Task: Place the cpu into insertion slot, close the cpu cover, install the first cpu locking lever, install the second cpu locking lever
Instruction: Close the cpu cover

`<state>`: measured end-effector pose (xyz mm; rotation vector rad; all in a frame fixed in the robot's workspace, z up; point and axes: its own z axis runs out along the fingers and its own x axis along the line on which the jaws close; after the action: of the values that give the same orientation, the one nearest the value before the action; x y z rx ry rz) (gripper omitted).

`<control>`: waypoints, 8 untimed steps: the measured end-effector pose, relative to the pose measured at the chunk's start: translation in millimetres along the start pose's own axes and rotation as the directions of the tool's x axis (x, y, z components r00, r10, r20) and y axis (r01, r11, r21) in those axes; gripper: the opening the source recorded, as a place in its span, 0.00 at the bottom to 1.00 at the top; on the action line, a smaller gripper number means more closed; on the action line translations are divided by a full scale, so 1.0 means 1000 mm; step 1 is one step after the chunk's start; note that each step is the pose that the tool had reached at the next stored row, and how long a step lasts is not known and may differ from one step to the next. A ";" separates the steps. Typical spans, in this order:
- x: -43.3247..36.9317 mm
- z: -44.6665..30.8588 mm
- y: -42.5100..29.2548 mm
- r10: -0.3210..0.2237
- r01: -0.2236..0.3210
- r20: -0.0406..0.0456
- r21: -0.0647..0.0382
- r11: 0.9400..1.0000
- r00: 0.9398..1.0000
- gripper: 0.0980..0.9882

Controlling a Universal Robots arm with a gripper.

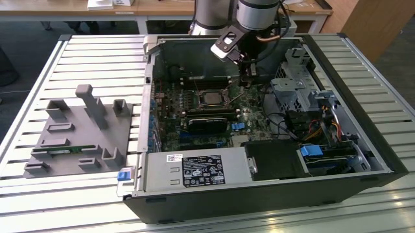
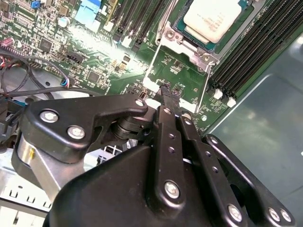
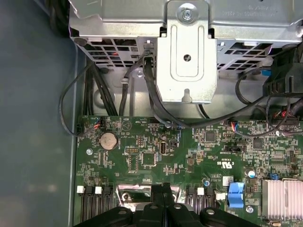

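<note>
Small thin square silvery-grey cpu [image 2: 213, 16]: seated in the socket on the green motherboard [image 2: 47, 28] of an open black computer case [image 1: 259, 199]; thin silvery metal cpu cover [image 3: 135, 193]: swung up off the socket; black two-fingered gripper [image 2: 165, 92]: fingers drawn together, tips set against the cover's free edge; whether that edge is pinched cannot be told.

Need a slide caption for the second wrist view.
Shut claw low over the motherboard, beside the socket holding the cpu.
</note>
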<state>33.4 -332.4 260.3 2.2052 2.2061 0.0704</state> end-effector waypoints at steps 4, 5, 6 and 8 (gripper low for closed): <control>0.0001 0.0002 0.0021 0.000 0.000 0.000 0.000 1.000 1.000 0.01; 0.0002 0.0002 0.0030 0.000 0.000 0.000 0.000 1.000 1.000 0.01; 0.0004 0.0004 0.0042 0.000 0.000 0.000 0.000 1.000 1.000 0.01; 0.0018 0.0009 0.0072 0.000 0.000 0.000 0.000 1.000 1.000 0.01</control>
<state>40.7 -330.6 259.8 2.2053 2.2061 0.0703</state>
